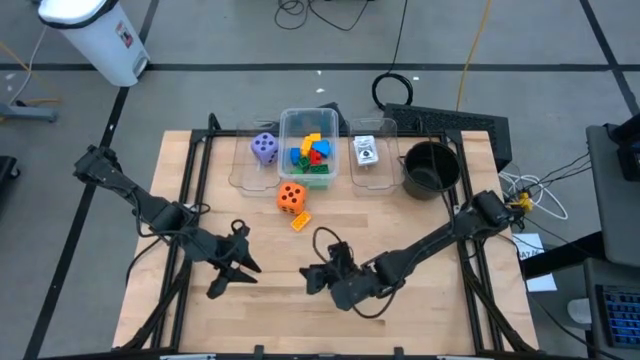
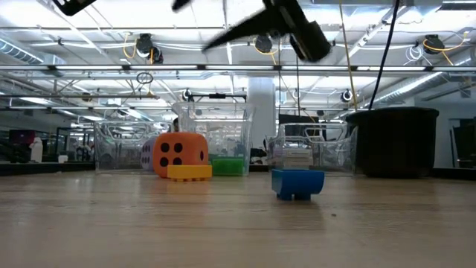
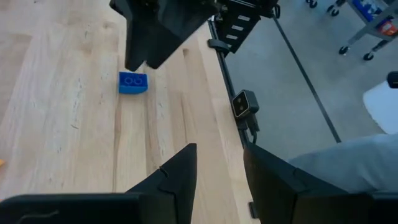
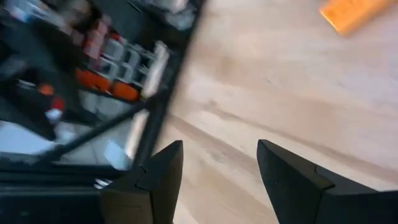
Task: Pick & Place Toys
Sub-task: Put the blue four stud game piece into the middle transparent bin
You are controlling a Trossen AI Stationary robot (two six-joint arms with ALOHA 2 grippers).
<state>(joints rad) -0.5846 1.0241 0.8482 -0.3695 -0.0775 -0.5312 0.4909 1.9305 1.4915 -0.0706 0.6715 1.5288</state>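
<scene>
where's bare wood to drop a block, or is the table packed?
Free: the near left corner, in front of the left hand; the near right corner, right of the right hand. Also the left strip beside the purple die. Crowded: the back row of clear tubs, black pot, orange die and yellow block.

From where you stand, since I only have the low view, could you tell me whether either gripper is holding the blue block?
Observer: No. The left wrist view shows the blue block lying free on the bare wood of the table.
Operator: Thank you. Is the right gripper carrying anything else?
Observer: No. Its own wrist view shows the right gripper open, with nothing between its fingers.
</scene>
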